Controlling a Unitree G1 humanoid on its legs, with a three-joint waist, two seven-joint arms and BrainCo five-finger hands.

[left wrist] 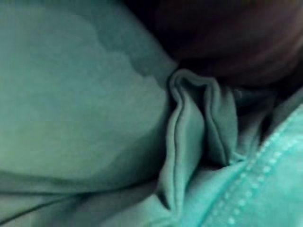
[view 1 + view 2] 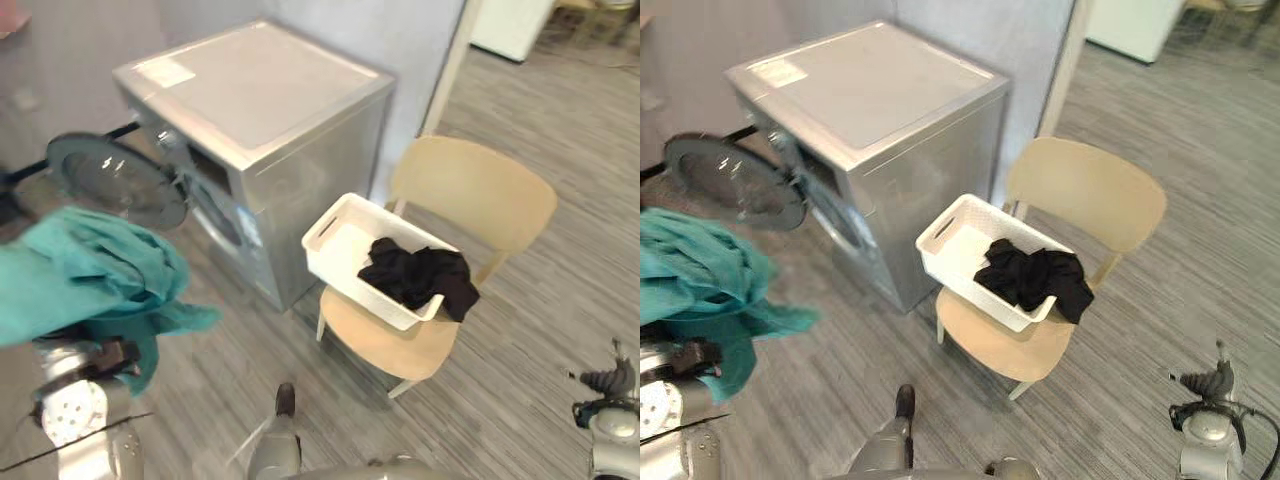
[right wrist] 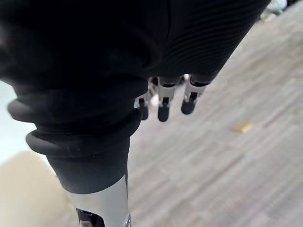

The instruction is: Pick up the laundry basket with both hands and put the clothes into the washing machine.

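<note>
Teal garment (image 2: 90, 270) draped over left hand (image 2: 108, 356), grip hidden: cannot tell; washing machine drum (image 2: 220, 215) just far-right of it, door (image 2: 115, 180) open; right hand (image 3: 163, 101) slack, empty, near right.

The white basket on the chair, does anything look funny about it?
Yes. The white plastic laundry basket sits crooked on the pale wooden chair, one corner poking past the seat, and the black garment spills over its rim.
</note>
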